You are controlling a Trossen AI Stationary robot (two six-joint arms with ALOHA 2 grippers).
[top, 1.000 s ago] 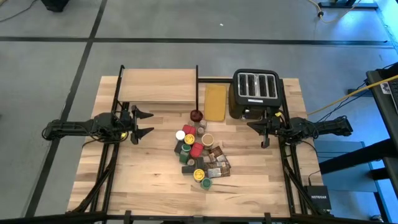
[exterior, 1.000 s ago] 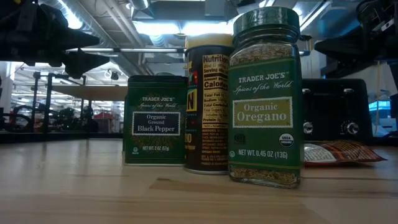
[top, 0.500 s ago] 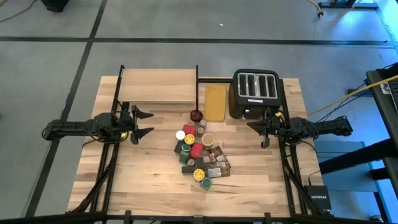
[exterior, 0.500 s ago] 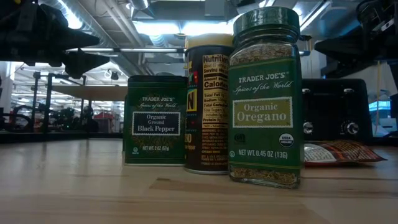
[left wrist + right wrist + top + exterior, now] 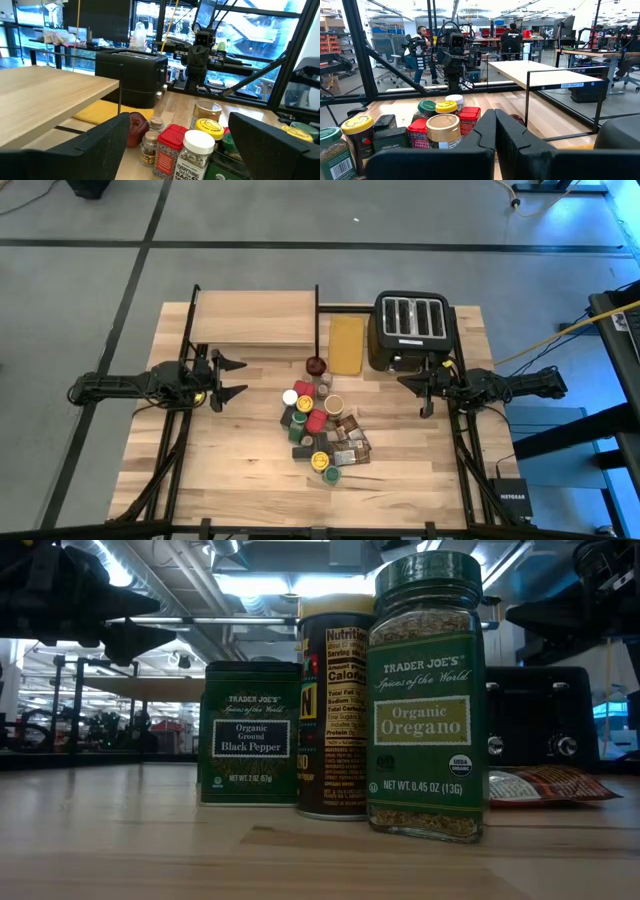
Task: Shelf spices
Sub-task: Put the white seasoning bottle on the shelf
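Note:
The spices [image 5: 320,430] stand and lie in a cluster on the middle of the table: jars, tins and flat packets with red, green, yellow and white lids. An oregano jar [image 5: 425,700] and a black pepper tin [image 5: 250,732] fill the low view. The shelf [image 5: 255,318], a light-wood plank on a black frame, stands at the far left. My left gripper [image 5: 235,378] hovers open at the table's left, left of the spices. My right gripper [image 5: 405,383] hovers shut at the right. Neither touches anything.
A black toaster [image 5: 412,330] stands at the far right, with a tan-yellow board [image 5: 346,343] beside it. A dark red knob-like object [image 5: 315,365] sits just beyond the spices. People sit at desks [image 5: 422,37] in the room beyond the table. Bare tabletop [image 5: 220,460] lies near left.

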